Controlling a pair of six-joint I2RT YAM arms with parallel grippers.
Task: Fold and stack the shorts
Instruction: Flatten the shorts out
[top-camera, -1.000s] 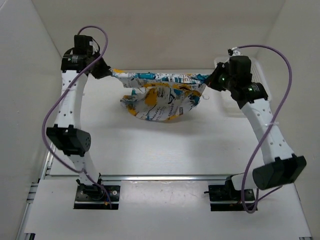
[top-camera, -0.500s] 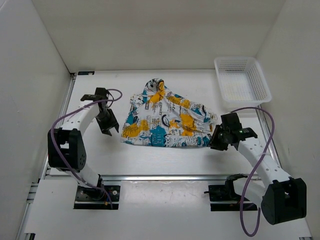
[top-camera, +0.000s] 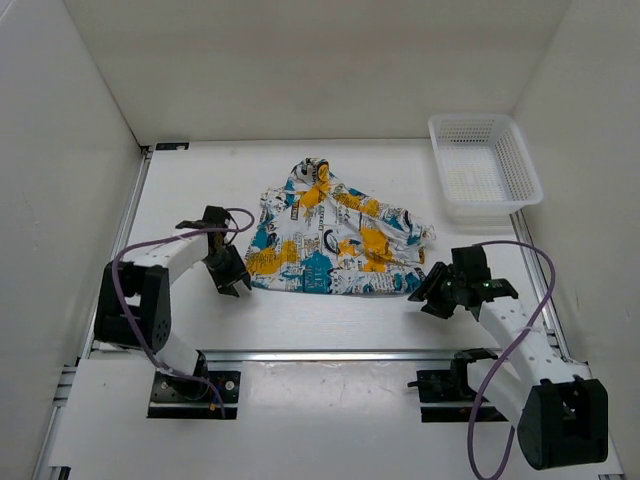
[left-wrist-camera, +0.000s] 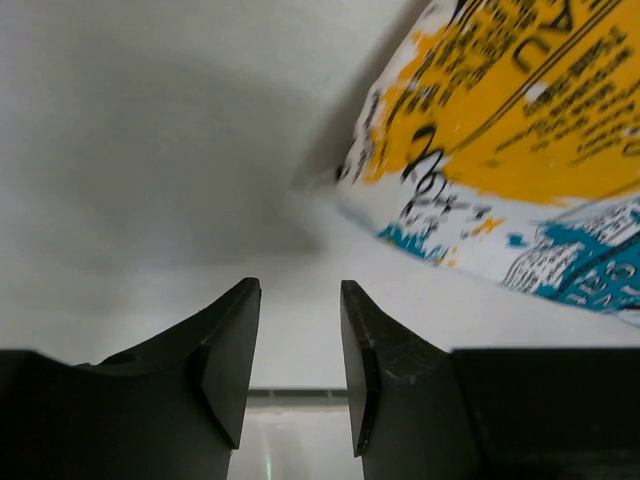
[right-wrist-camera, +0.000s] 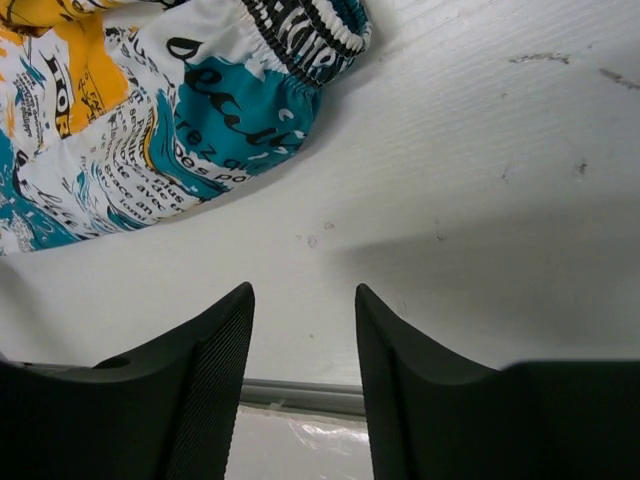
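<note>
The shorts (top-camera: 330, 245) lie loosely spread in the middle of the table, white with teal, yellow-orange and black print, one part bunched up toward the back. My left gripper (top-camera: 236, 284) sits low just off their left edge, open and empty. In the left wrist view the shorts (left-wrist-camera: 500, 140) fill the upper right, apart from the left gripper (left-wrist-camera: 299, 290). My right gripper (top-camera: 424, 296) is just off their right corner, open and empty. The right wrist view has the shorts' elastic waistband corner (right-wrist-camera: 200, 100) at upper left, ahead of the right gripper (right-wrist-camera: 303, 292).
A white mesh basket (top-camera: 486, 212) stands at the back right corner of the table. White walls close in the left, back and right sides. A metal rail (top-camera: 320, 352) runs along the table's near edge, close behind both grippers.
A second ago both grippers held the shorts stretched in the air at the back. Now the shorts lie on the table, and both grippers have opened and pulled back toward the near edge.
</note>
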